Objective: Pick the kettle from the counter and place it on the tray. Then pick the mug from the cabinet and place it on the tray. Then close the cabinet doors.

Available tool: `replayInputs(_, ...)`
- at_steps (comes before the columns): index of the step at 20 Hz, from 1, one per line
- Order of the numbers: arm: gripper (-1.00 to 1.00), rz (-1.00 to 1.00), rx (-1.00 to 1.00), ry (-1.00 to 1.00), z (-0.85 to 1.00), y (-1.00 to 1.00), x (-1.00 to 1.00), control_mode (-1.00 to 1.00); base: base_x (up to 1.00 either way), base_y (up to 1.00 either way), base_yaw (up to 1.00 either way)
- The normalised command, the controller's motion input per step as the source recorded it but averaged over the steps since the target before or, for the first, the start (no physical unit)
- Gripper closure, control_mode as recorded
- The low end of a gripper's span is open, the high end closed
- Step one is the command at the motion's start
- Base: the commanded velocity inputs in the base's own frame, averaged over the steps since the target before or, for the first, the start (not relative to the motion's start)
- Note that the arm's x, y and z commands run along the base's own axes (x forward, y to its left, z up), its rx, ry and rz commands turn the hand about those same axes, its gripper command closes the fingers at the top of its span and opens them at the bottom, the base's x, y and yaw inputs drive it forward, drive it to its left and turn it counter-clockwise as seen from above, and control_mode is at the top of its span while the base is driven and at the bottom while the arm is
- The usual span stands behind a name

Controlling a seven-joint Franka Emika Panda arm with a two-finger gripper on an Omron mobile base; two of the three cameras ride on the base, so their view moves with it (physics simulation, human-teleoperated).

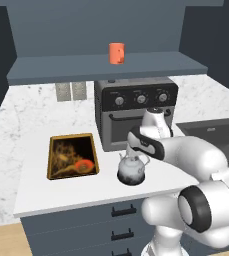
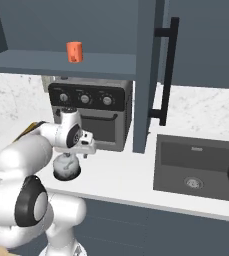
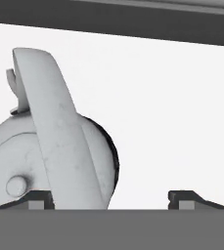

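The silver-grey kettle (image 1: 131, 171) (image 2: 66, 169) stands on the white counter (image 1: 61, 192), just right of the tray (image 1: 50, 157) and in front of the oven. My gripper (image 1: 134, 156) (image 2: 70, 156) hangs straight down over it, open. In the hand view the kettle's arched handle (image 3: 59, 132) rises between the two fingertips, close to the left one (image 3: 35, 197) and far from the right one. The orange-red mug (image 1: 117, 53) (image 2: 74, 51) sits on the shelf of the open cabinet (image 1: 86, 67). One cabinet door (image 2: 146, 75) stands open with its black bar handle (image 2: 168, 70).
A black toaster oven (image 1: 136, 112) stands right behind the kettle. A flat orange-red patch is printed in the tray's near right corner. A dark sink basin (image 2: 196, 170) is sunk into the counter to the right. Drawer fronts (image 1: 121, 210) run below the counter edge.
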Motion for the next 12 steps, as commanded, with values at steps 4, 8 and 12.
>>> replayInputs(4,1.00,0.00,-0.04,0.02,-0.08,0.00,0.01,-1.00,0.00,0.00,0.00)
replayInputs(8,1.00,0.00,-0.01,0.01,-0.11,0.00,-0.17,-1.00,0.00,0.00,0.00)
replayInputs(12,1.00,0.00,0.00,-0.03,-0.02,0.00,-0.53,-1.00,0.00,0.00,0.00)
